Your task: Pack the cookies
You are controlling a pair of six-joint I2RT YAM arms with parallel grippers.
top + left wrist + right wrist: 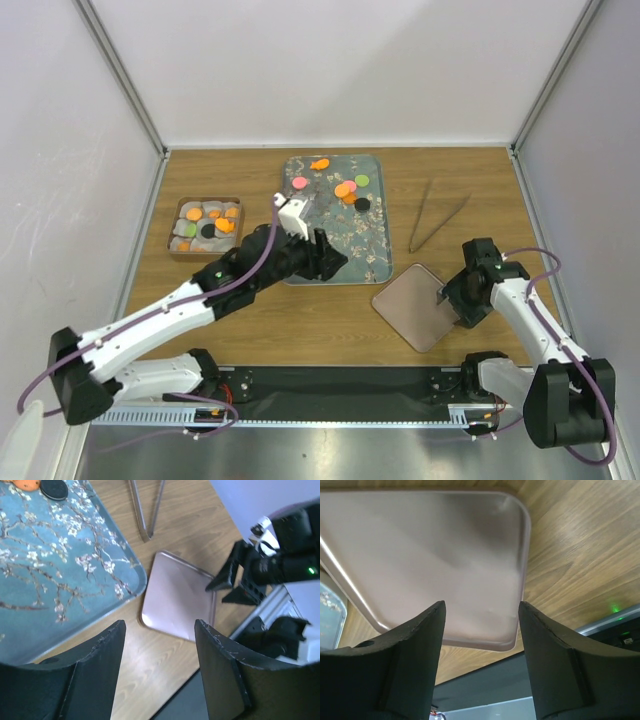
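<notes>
Several cookies point(345, 188), orange, pink, green and black discs, lie at the far end of the floral tray point(365, 250). More cookies point(207, 225) sit in a small metal box point(172, 240) at the left. My left gripper point(326, 258) is open and empty over the tray's near edge; its wrist view shows the jaws point(159, 630) spread above bare wood, with a black cookie point(54, 489) at the top. My right gripper point(450, 297) is open and empty at the right edge of a flat pinkish lid point(412, 305); the jaws point(481, 612) straddle the lid's right corner point(430, 555).
Metal tongs point(435, 222) lie on the wood right of the tray and also show in the left wrist view point(145, 510). The lid point(177, 602) lies just right of the tray's corner point(60, 580). The black base rail point(340, 385) runs along the near edge.
</notes>
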